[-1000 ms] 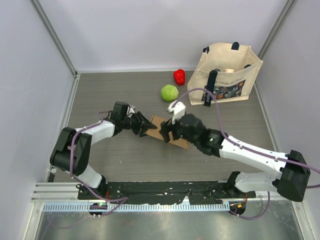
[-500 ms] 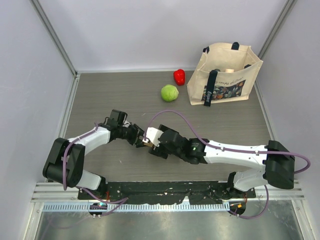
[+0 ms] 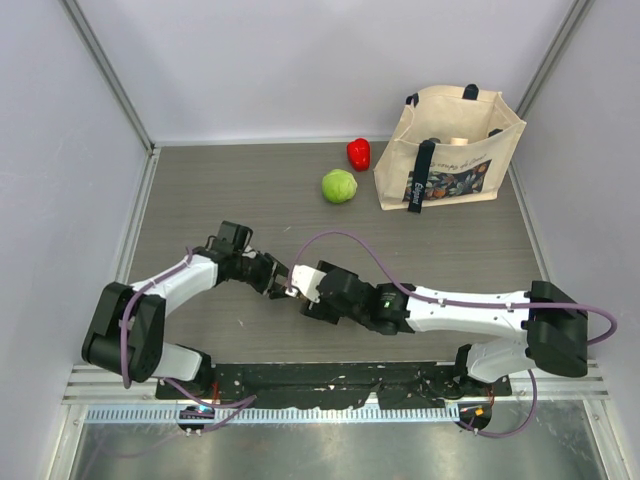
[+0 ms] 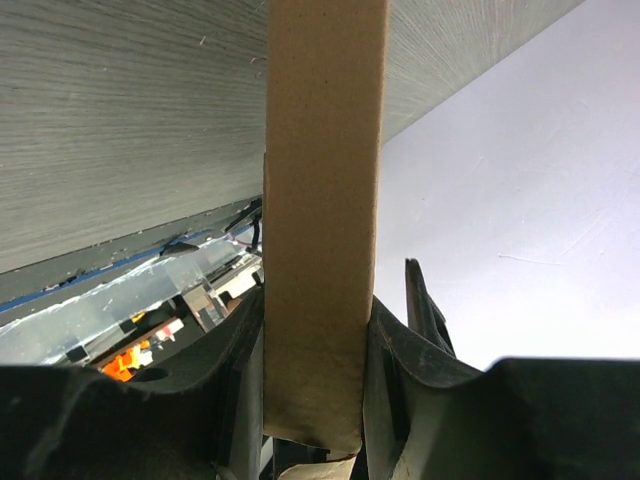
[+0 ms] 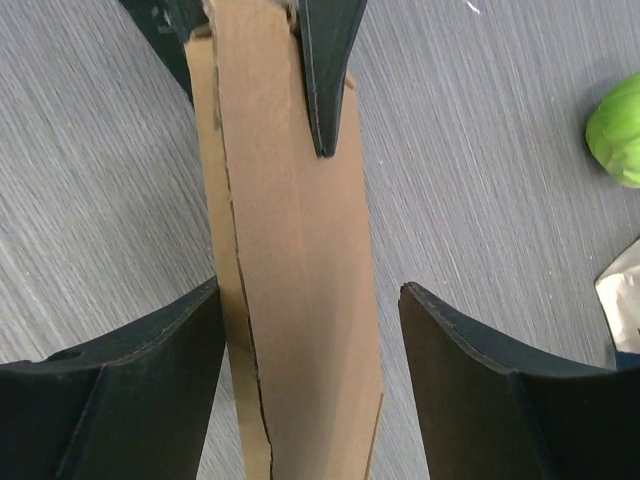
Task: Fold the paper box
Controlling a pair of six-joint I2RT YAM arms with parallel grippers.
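Your left gripper is clenched on one end of the paper box, which hangs over the table's near middle. Your right gripper straddles it, jaws released, not gripping.

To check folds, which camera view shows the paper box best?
The right wrist view: the paper box fills the middle, its broad face showing. The left wrist view shows only a narrow strip; the top external view hides it almost fully.
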